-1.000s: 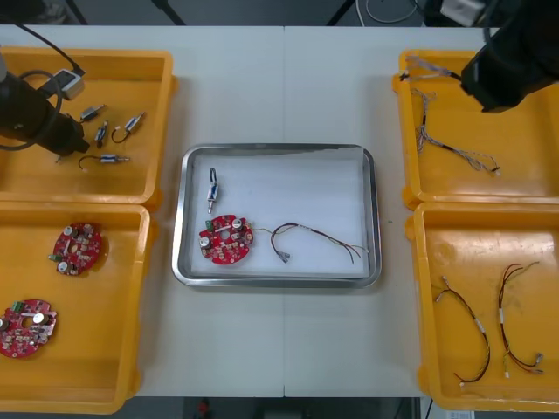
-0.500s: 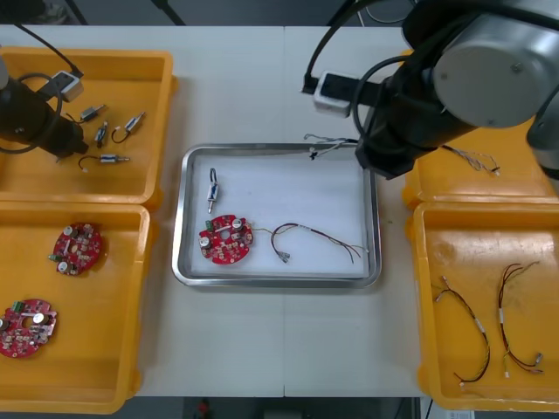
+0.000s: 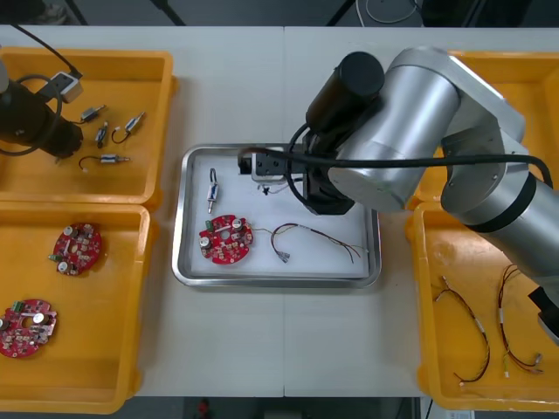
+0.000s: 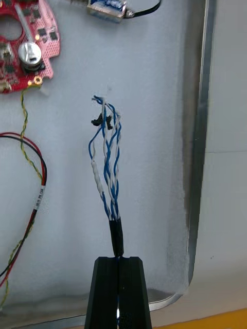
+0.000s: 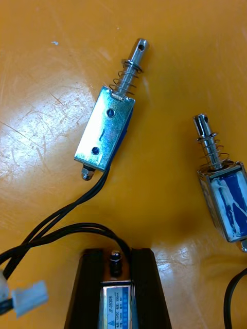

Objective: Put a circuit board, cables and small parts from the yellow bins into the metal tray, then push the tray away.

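Right gripper: my right gripper (image 4: 119, 261) is over the metal tray (image 3: 374, 218), above the far right part of its white floor, and it is the arm at work.
Right grasp: the fingers are pinched together on the black-sleeved end of the blue and white cable (image 4: 108, 164).
Cable axis: the cable runs straight out from the fingertips in line with the fingers. Its frayed free end points toward the tray's small metal part (image 3: 212, 188).
Cable position: it is over bare tray floor. The circuit board (image 3: 226, 239) and the red and yellow cable (image 3: 314, 236) are on one side of it, and the tray's rim is on the other. I cannot tell whether the free end touches the floor.
What the move turns on: I judge the cable is already inside the rim and clear of the other items. Opening the fingers, perhaps after a short descent, should lay it along its present axis.
Risk: the rim sits close beside the cable, so any sideways drift could drape it over the edge.
Left gripper: my left gripper (image 5: 116, 254) is down in the far yellow bin (image 3: 87, 55) on my left, well away from the tray.
Left grasp: it is clamped around a held metal part (image 5: 116, 300). Two loose metal parts (image 5: 110, 123) lie just beyond its fingers.
Nearer arm: the right arm, by a wide margin.
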